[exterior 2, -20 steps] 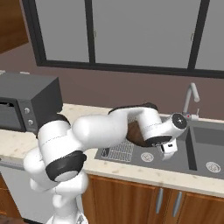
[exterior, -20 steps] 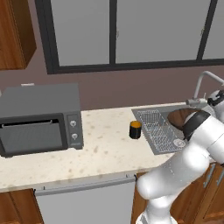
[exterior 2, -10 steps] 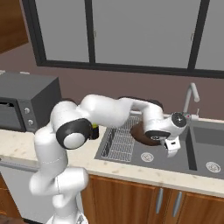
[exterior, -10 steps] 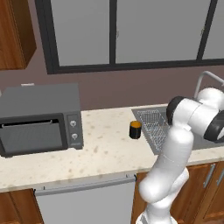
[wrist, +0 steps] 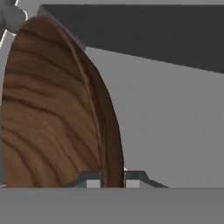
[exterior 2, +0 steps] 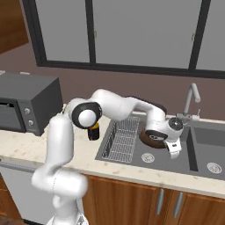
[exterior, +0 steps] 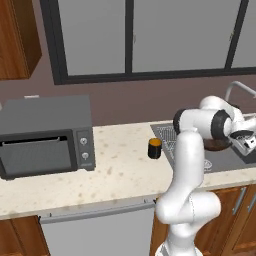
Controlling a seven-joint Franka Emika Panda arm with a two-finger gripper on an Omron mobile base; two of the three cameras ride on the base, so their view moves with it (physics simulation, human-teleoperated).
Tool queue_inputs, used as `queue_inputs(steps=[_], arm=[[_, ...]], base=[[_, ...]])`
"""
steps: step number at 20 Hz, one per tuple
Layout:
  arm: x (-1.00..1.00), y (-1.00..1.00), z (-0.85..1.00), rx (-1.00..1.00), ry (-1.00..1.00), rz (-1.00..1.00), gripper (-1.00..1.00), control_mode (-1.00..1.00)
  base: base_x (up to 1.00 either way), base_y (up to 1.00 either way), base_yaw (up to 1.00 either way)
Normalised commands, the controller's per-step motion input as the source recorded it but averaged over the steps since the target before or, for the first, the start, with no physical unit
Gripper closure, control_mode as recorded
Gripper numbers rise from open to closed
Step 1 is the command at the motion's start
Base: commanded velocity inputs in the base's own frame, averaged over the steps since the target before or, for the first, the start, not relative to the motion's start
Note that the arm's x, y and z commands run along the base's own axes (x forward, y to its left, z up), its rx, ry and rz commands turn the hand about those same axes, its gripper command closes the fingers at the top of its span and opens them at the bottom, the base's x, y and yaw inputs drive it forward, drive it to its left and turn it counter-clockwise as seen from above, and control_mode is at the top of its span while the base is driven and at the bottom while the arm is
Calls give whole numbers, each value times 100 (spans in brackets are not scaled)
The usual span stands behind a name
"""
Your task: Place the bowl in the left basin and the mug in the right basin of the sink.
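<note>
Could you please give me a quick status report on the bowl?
Gripper shut on bowl rim, over left basin. Mug on counter.

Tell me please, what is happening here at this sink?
The white arm holds the wooden bowl by its rim, the gripper shut on it, over the left basin of the sink. The black mug stands on the counter beside the sink, untouched.
</note>
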Motion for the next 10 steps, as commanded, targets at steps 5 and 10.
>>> queue_inputs(steps=[5, 10], arm=[[42, -67, 11, 23, 13, 2, 100, -100], [34, -12, -6, 2, 7, 7, 100, -100]], base=[[0, 0, 0], [0, 0, 0]])
